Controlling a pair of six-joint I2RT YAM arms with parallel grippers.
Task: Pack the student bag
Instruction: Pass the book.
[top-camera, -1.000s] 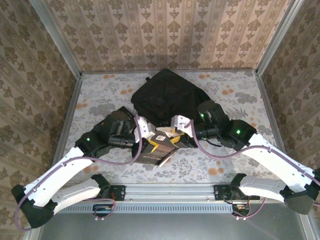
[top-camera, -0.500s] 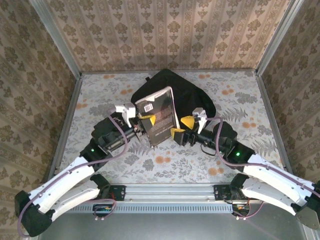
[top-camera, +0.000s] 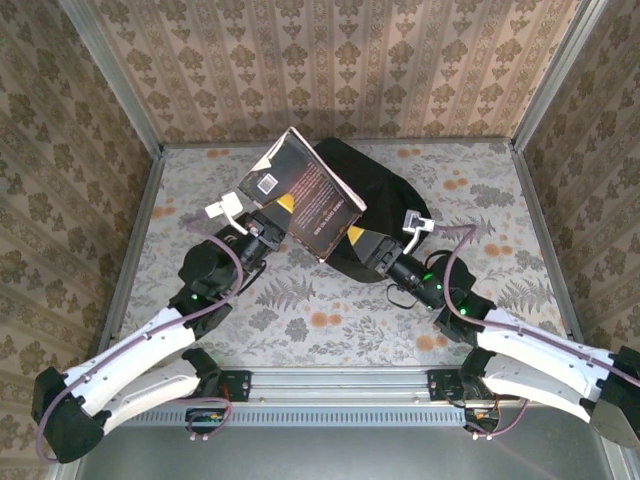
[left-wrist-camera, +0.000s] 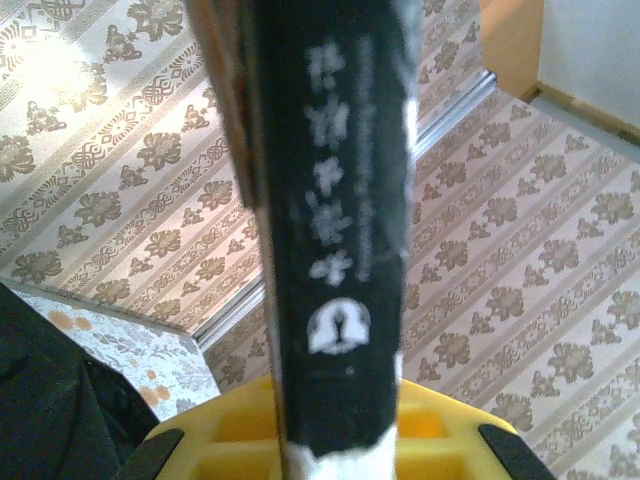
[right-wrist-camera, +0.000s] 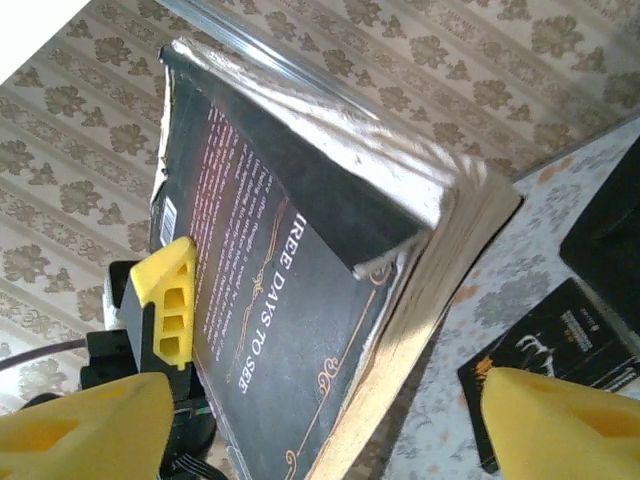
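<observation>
My left gripper (top-camera: 280, 208) is shut on the lower edge of a thick black book (top-camera: 303, 193) and holds it up, tilted, above the table. In the left wrist view the book's spine (left-wrist-camera: 335, 250) rises out of the yellow jaws of my left gripper (left-wrist-camera: 335, 445). The right gripper (top-camera: 356, 238) stands open just right of the book, nothing between its fingertips (right-wrist-camera: 85, 430). From the right wrist I see the book's cover (right-wrist-camera: 270, 320) with the left gripper's yellow finger (right-wrist-camera: 165, 300) on it. The student bag (top-camera: 385, 185), a black backpack, lies behind the book.
A second black book (right-wrist-camera: 560, 350) lies flat on the flowered table (top-camera: 330, 320) beside the bag (right-wrist-camera: 612, 235). Patterned walls with metal corner posts (top-camera: 110, 75) close in the table on three sides. A metal rail (top-camera: 340, 380) runs along the near edge.
The right gripper has opened, let go of the book and drawn back to the right. The left gripper has lifted the book higher and tilted it to the left.
</observation>
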